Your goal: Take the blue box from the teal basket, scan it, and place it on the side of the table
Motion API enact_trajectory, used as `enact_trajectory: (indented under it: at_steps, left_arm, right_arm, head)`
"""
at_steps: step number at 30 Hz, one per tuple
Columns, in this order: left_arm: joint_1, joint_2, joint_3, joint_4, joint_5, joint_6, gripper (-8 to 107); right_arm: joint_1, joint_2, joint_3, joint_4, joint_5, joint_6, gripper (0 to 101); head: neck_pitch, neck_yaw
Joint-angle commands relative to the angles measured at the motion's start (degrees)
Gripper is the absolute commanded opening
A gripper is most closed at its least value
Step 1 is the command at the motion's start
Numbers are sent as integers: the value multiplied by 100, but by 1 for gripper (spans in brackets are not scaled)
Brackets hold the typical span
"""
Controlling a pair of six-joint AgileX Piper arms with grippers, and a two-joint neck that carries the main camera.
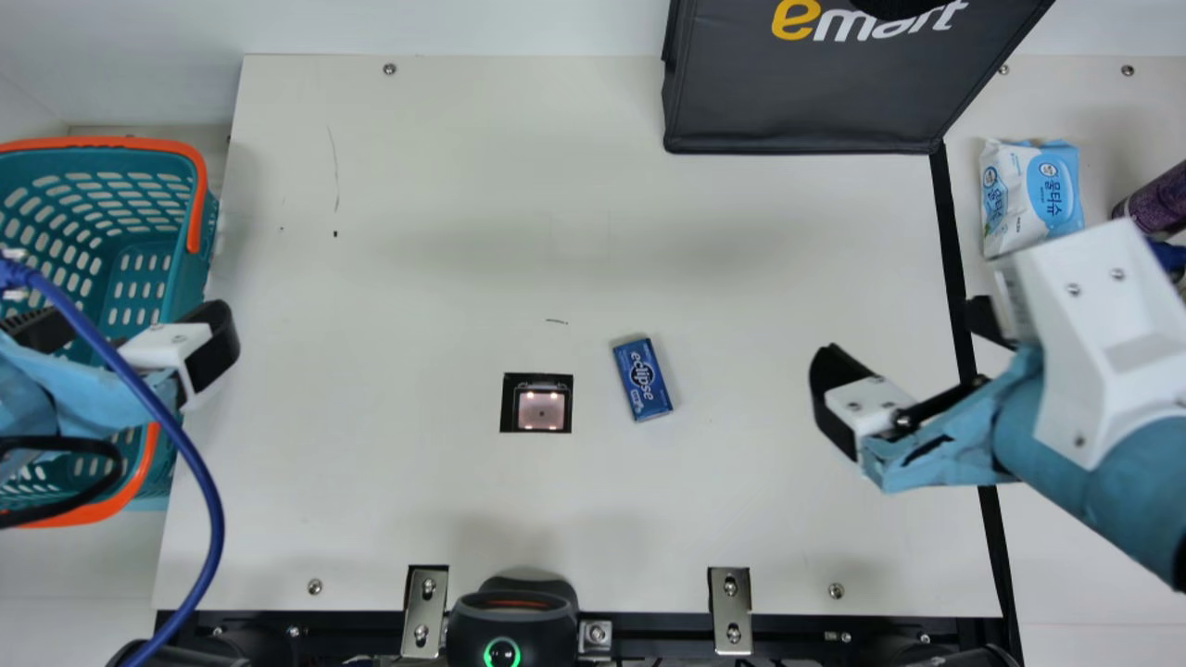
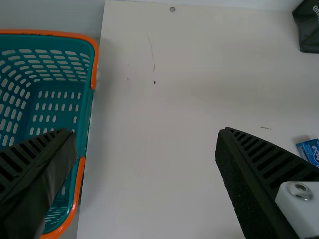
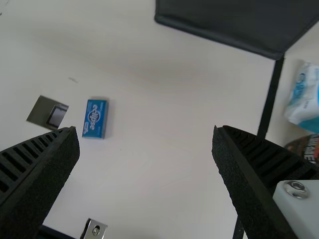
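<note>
The blue box lies on the table just right of the scanner window; it also shows in the left wrist view and the right wrist view. My left gripper is over the right part of the teal basket, fingers apart and holding nothing; in its wrist view the left gripper has the basket beyond one finger. My right gripper stands open above the table, right of the box; in its wrist view the right gripper has nothing between its fingers.
A dark bag stands at the back. At the far right are a wipes pack and a purple item. A black scanner device sits at the front edge, with metal brackets beside it. A blue cable hangs near my left arm.
</note>
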Motion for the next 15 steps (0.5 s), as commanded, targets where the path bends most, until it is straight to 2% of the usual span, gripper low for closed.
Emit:
enact_trajectory:
  at_steps: [1, 7, 15]
  left_arm:
    - [0, 0, 0, 0, 0, 0, 90]
    - [0, 0, 0, 0, 0, 0, 90]
    - [0, 0, 0, 0, 0, 0, 90]
  right_arm:
    - [112, 122, 20, 19, 23, -56, 95]
    - [508, 585, 161, -128, -141, 135, 95]
    - [1448, 1352, 379, -629, -621, 1129, 95]
  head:
    - [-166, 0]
    - [-166, 0]
    - [-166, 0]
